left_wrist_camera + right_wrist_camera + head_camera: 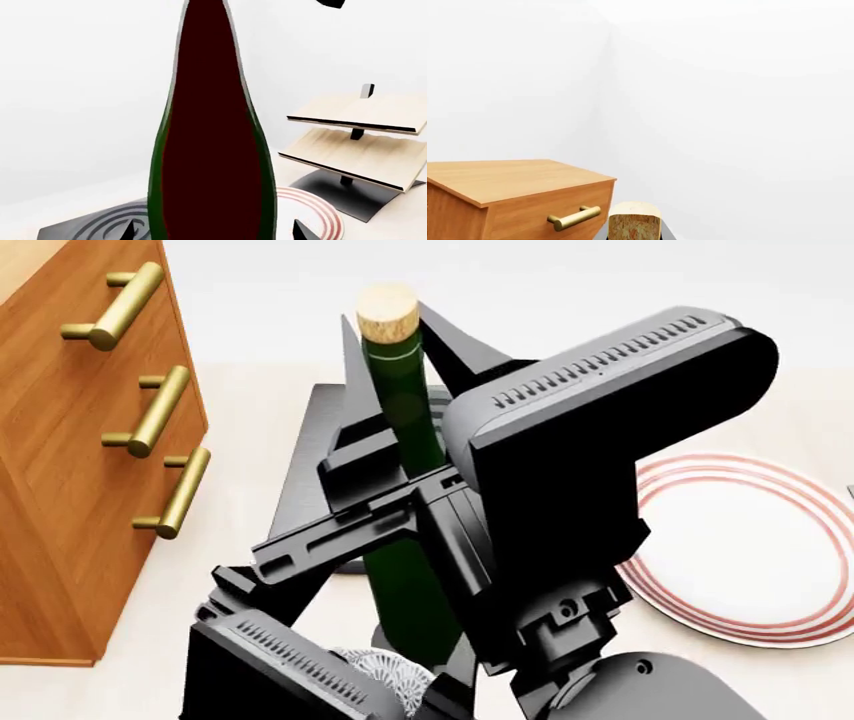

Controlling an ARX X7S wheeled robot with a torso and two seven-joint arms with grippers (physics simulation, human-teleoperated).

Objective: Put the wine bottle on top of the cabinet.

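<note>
At the far left of the head view stood the cabinet (80, 470), orange-brown wood, with three brass bar handles (147, 412) stepping down its front; its flat top showed in the right wrist view (500, 179), bare in the part visible there. Just right of it, near the middle of the head view, the wine bottle (400, 390) stood upright, tan cork (387, 313) uppermost, well apart from the cabinet's front and not on its top. The bottle's middle was hidden behind a black gripper, which crossed it and filled the centre of that view. In the left wrist view the bottle (213, 150) filled the frame very close to the camera, with the tips of the left gripper (213, 231) showing on either side of its base; the fingers flanked the glass, but whether they actually pressed on it could not be told. The right gripper itself showed in the head view, and its wrist camera looked past the cork (634, 221). Beneath the bottle lay a dark slab (314, 460), and further right a white plate (747, 560) with red rings rested on the pale floor. A pale wooden rack (360, 145) on a dark base stood near the plate.
</note>
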